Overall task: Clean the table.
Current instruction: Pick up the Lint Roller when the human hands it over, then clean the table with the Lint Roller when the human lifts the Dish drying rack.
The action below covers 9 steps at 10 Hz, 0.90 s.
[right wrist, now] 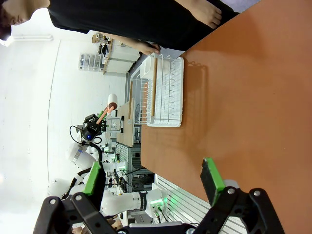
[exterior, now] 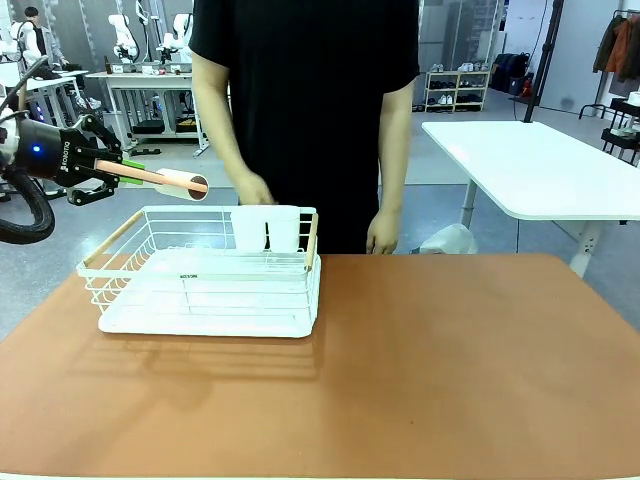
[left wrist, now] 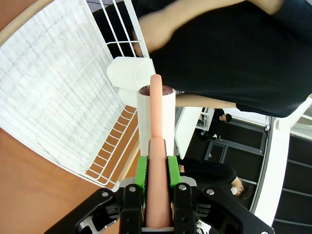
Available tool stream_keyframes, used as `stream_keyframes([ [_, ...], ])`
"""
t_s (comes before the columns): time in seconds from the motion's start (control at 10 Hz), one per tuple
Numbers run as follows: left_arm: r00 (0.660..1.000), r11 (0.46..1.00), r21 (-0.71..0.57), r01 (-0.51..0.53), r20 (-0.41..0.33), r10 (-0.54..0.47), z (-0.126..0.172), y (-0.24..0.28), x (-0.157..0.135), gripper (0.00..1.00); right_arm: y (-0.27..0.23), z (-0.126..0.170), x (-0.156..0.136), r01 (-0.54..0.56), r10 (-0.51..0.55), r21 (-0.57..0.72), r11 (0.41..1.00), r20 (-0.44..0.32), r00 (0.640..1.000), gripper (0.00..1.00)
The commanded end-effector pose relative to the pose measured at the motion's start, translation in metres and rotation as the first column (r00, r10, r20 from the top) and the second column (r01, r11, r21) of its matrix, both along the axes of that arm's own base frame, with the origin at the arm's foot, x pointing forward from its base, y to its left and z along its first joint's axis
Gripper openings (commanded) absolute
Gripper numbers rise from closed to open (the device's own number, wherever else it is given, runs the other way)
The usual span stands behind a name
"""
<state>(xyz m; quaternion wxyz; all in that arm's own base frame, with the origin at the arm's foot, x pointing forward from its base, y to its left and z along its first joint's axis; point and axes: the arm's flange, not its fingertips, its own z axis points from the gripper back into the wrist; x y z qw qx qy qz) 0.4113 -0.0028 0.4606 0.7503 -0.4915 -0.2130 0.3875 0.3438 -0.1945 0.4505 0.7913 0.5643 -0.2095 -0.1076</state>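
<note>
One pink-handled tool with a white cylindrical head is clenched in the left end effector in the front view, aimed lengthwise at the white plastic cup on the white wire rack, which stands on the reddish-brown table. In the left wrist view the cup is seen just beyond the head. In the right wrist view the right end effector is held released over the table, well apart from the rack.

The matte, reddish-brown tabletop with rounded corners carries one thing directly on it, a white wire rack with pale wooden side handles and a white tray base, standing flat on the left half, nearer the far edge.
</note>
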Motion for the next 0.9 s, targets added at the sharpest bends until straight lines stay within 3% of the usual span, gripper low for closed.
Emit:
stream_keyframes([
  [0.0,1.000,1.000,-0.001,0.000,-0.001,0.000,0.0003,-0.0007,0.0001,0.08,0.0028,0.0014,-0.0042,0.004,-0.004,0.013,1.000,0.001,1.000,1.00],
  [0.8,1.000,1.000,-0.001,0.000,-0.001,0.000,0.0003,-0.0007,0.0001,0.08,0.0028,0.0014,-0.0042,0.004,-0.004,0.013,1.000,0.001,1.000,1.00],
])
